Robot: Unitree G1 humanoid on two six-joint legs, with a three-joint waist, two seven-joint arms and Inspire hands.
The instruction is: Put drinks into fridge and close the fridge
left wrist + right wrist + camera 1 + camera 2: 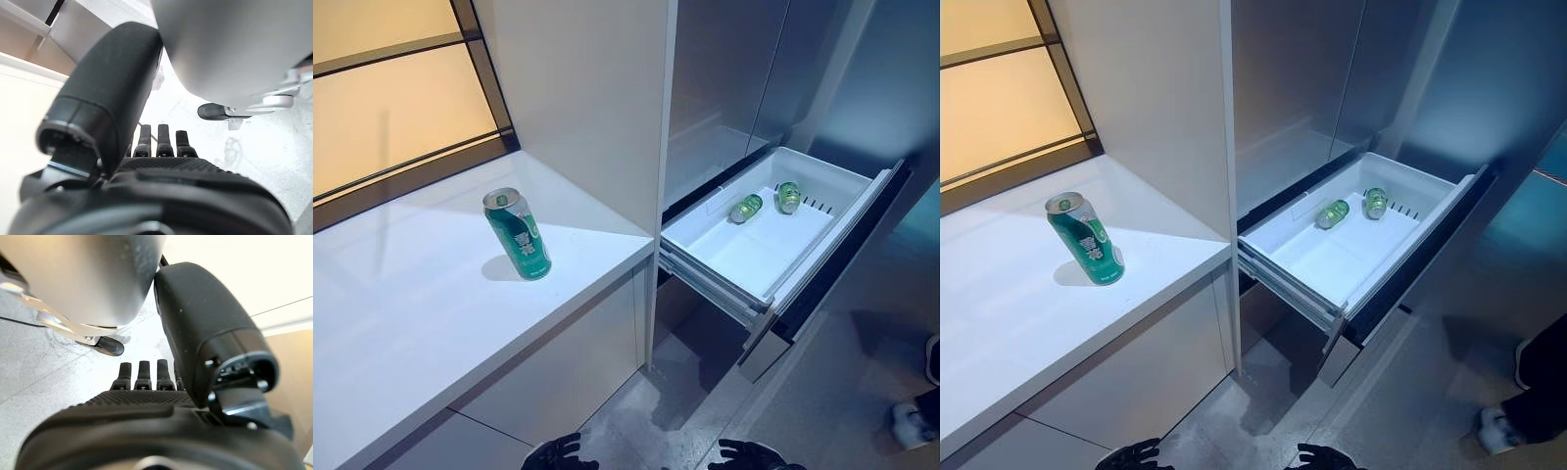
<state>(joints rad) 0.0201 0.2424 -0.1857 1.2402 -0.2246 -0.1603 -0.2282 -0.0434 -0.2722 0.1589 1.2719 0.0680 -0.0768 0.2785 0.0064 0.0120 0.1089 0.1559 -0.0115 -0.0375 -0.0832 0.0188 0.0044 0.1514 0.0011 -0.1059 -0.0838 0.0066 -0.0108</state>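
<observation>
White counter [431,323] – 1 can [518,234] mid-surface, drawer [773,257] open, 2 cans [746,208] inside

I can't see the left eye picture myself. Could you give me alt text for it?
A green drink can stands upright on a white counter, left of an open white fridge drawer that holds two more green cans lying at its far end. Both of the robot's dark hands, left and right, hang low over the grey floor, holding nothing.

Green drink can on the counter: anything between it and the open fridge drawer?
In the left eye view, bare white counter and an upright white panel separate green drink can from white fridge drawer.
</observation>
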